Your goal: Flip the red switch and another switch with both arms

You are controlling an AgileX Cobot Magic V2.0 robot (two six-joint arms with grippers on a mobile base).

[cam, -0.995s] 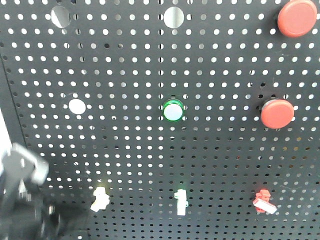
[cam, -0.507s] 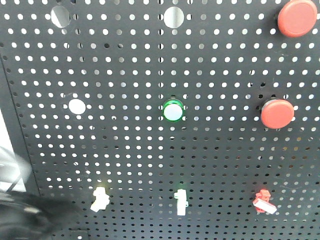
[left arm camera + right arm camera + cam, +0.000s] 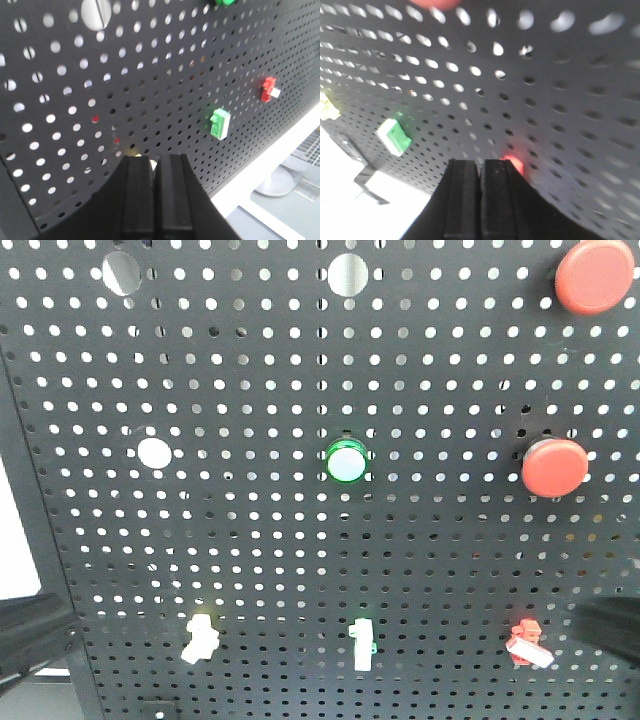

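The red switch [image 3: 528, 643] sits low on the right of the black pegboard [image 3: 300, 540], and the cream-white switch [image 3: 201, 637] low on the left. A dark blur of my right arm [image 3: 610, 625] reaches in beside the red switch, while my left arm [image 3: 30, 628] shows at the lower left edge. In the left wrist view my left gripper [image 3: 155, 159] is shut, with the cream-white switch [image 3: 152, 163] peeking just past its tips. My right gripper [image 3: 480, 162] is shut too, and the red switch [image 3: 514, 163] glows right beside its tips.
A narrow white toggle [image 3: 363, 644], lit green in the wrist views [image 3: 220, 123], stands between the two switches. Above are a green-ringed button [image 3: 346, 461] and two big round red push buttons [image 3: 554, 466] [image 3: 594, 275]. The board's lower edge [image 3: 260, 150] runs close under the switches.
My left arm has risen from a large blur at the lower left to a dark wedge at the edge. My right arm has come into view beside the red switch.
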